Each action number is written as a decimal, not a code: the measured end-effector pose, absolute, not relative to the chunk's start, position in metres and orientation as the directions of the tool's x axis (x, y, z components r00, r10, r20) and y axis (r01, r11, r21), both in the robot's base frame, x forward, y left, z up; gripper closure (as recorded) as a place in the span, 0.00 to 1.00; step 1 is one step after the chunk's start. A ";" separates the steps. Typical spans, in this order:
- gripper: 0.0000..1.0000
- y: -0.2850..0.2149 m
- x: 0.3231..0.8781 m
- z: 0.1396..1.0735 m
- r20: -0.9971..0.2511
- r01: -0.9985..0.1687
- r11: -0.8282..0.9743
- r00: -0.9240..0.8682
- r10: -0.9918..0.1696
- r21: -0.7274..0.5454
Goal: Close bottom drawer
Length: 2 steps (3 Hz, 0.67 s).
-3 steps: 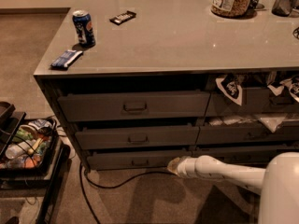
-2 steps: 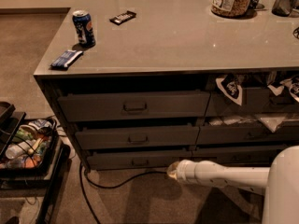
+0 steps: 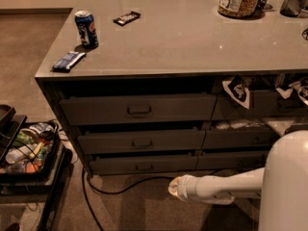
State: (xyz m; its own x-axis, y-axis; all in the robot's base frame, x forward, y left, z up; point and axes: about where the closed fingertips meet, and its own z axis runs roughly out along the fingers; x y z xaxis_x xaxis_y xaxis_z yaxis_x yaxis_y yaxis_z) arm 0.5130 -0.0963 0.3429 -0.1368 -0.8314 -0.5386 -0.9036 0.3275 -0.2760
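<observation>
Grey-brown fronts fill the one camera view: three drawers stacked under the counter point(image 3: 192, 37). The bottom drawer point(image 3: 143, 163) is the slimmest, down by the carpet, with its little metal handle point(image 3: 144, 167) dead centre. Its front looks to sit a touch proud of the cabinet, with a dark gap above it, so I judge it not fully home.

My arm point(image 3: 226, 189) comes in from the right, low over the floor. The gripper point(image 3: 175, 187) hangs near the drawer front, below it and right of the handle, not touching. Whether the gripper is spread or pressed together, I cannot tell from here. A black cable point(image 3: 120, 189) runs across the carpet just left of it.

Step in hand, as I read it: lining up for the push. Next I need to lift the tip to the height of the front panel, then drive straight in, square to the face, staying clear of that cable.
</observation>
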 end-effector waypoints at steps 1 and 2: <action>1.00 -0.096 0.495 0.357 -0.514 -0.890 0.335 -0.140 -0.846 -0.309; 0.81 -0.097 0.488 0.356 -0.513 -0.888 0.338 -0.143 -0.847 -0.311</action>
